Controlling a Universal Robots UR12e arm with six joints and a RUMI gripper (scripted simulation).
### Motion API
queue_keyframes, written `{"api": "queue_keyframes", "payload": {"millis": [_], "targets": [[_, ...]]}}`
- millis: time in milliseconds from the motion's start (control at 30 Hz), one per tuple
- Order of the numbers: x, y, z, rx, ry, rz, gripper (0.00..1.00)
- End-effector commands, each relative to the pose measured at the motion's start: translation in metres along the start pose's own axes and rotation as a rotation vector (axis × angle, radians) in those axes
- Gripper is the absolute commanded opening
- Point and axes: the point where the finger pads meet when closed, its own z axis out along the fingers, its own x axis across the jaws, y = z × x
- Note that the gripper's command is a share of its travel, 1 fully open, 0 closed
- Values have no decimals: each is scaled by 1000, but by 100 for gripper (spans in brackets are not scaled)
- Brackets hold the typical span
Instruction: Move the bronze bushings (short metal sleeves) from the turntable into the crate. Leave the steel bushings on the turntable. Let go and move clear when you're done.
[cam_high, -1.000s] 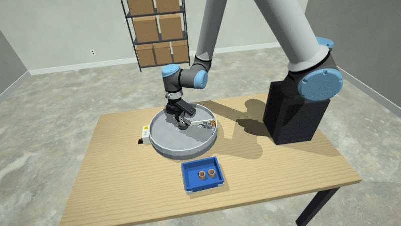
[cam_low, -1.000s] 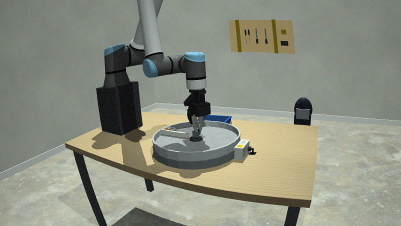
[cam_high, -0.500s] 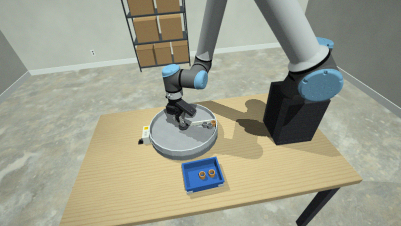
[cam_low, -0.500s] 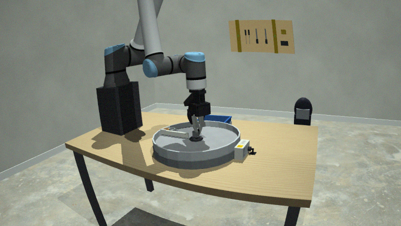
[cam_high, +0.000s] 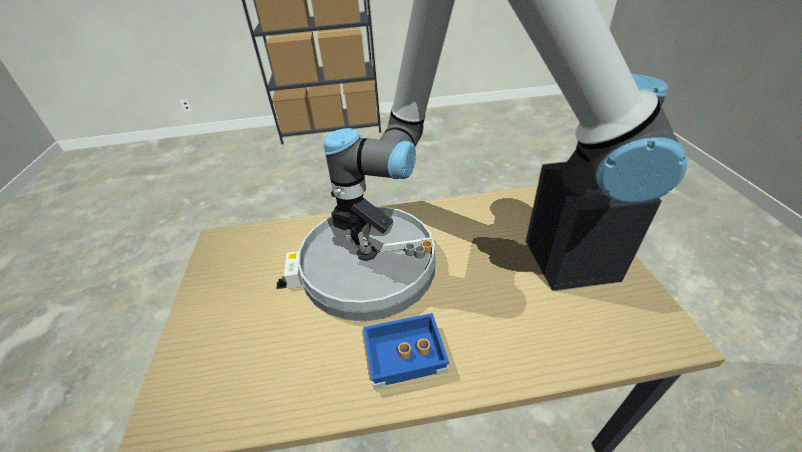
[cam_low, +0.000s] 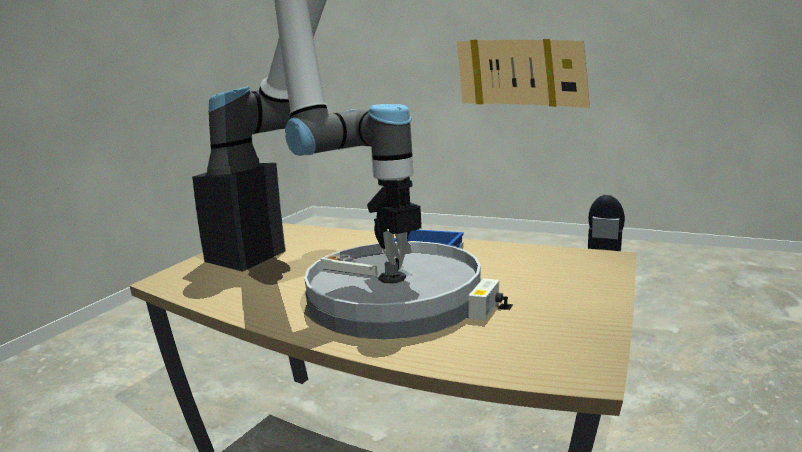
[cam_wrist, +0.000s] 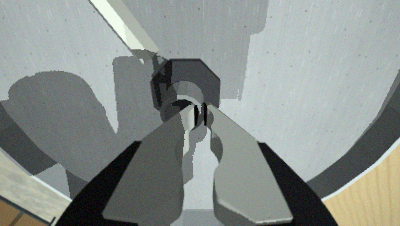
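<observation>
My gripper is shut on the wall of a grey steel bushing, right at or just above the dark hub of the turntable. Whether the bushing touches the hub is hard to tell. Near the turntable's right rim in the top view stand a steel bushing, another steel bushing and a bronze bushing, close together. The blue crate holds two bronze bushings.
A pale bar runs from the hub toward the rim, beside the standing bushings. The turntable has a raised wall. A white control box sits against its side. The arm's black pedestal stands on the table.
</observation>
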Motion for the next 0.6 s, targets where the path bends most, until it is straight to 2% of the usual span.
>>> {"api": "queue_keyframes", "payload": {"millis": [0, 567], "targets": [[0, 1, 0, -1, 0, 0, 0], [0, 1, 5, -1, 0, 0, 0]]}}
